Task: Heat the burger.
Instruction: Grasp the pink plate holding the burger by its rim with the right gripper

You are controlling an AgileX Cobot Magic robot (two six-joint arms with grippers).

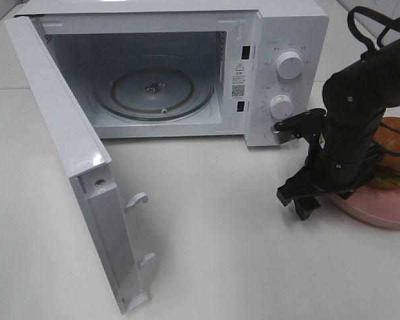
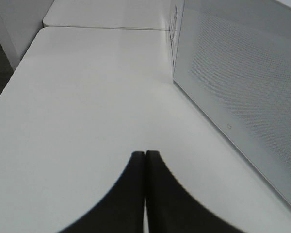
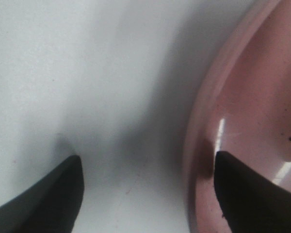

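The burger, with a golden-brown bun and green lettuce, sits on a pink plate at the table's right edge, partly hidden behind my right arm. My right gripper hangs low at the plate's left rim. In the right wrist view it is open, one finger over the pink plate and the other over the bare table, the rim between them. The burger is out of that view. My left gripper is shut on nothing, high above the table.
A white microwave stands at the back with its door swung wide open toward the front left. Its glass turntable is bare. The microwave's grey side wall runs beside my left gripper.
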